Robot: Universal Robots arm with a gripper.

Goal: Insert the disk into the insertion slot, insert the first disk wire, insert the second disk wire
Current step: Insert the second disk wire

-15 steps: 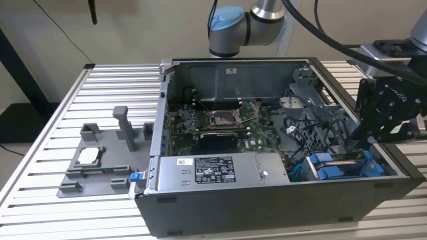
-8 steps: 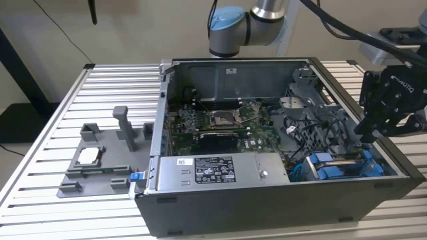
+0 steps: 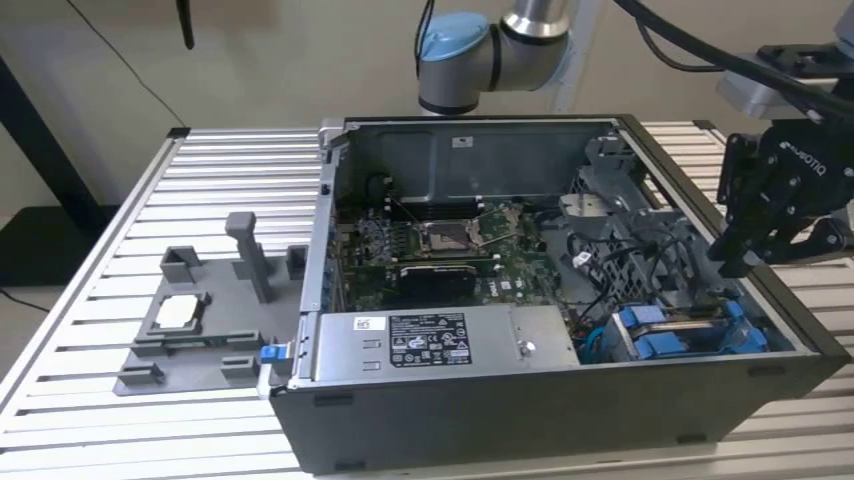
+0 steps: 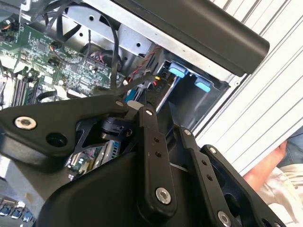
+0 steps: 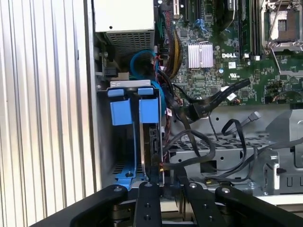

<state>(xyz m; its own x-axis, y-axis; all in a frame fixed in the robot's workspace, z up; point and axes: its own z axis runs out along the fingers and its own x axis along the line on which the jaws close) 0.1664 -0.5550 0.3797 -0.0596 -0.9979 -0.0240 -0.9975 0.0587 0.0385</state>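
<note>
The end effector [image 3: 742,258], partly open, hangs over the disk [image 5: 155,142] in the insertion slot [image 5: 130,84], where loose cables [image 5: 196,111] beside it may snag.

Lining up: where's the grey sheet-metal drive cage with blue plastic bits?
The drive cage is at the exterior view's lower right, beside the grey power supply box.

Grey sheet-metal insertion slot [image 5: 132,83] carries smooth blue plastic tabs [image 5: 120,111].

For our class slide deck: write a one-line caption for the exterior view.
Robot gripper hangs near the blue-tabbed drive cage of an open computer case.
</note>
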